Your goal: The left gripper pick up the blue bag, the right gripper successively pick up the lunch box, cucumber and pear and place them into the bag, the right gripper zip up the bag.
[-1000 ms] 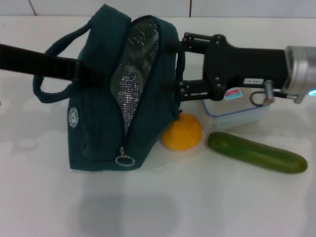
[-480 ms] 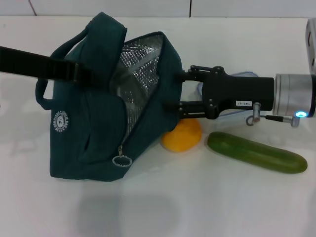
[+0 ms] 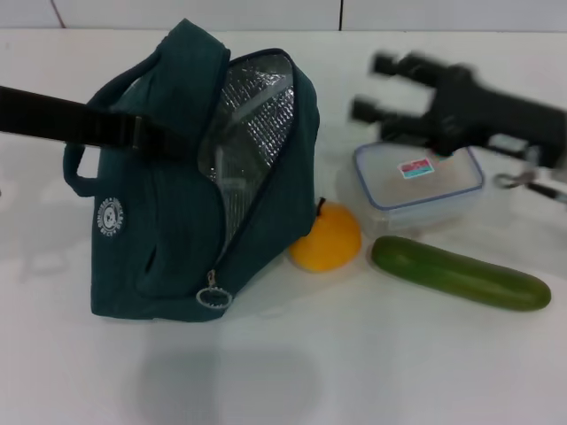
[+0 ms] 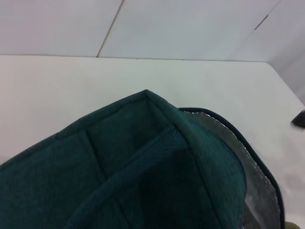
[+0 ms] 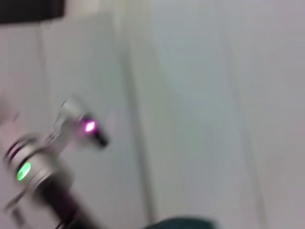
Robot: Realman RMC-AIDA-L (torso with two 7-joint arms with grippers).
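The blue bag (image 3: 177, 230) stands tilted on the white table, its mouth open and the silver lining (image 3: 252, 124) showing. My left gripper (image 3: 168, 137) reaches in from the left and is shut on the bag's top by the handles; the left wrist view shows the bag's fabric (image 4: 143, 162) close up. My right gripper (image 3: 372, 86) is blurred, open and empty, in the air above the lunch box (image 3: 416, 181). The pear (image 3: 326, 237) lies against the bag's right side. The cucumber (image 3: 461, 273) lies in front of the lunch box.
The zipper pull ring (image 3: 211, 297) hangs at the bag's low front corner. A table edge and wall run along the back (image 3: 341, 18). The right wrist view is blurred; it shows a lit silver arm segment (image 5: 28, 167).
My right gripper has drawn back from the bag's rim and moved up and to the right, uncovering the lunch box. The bag stays held, mouth open.
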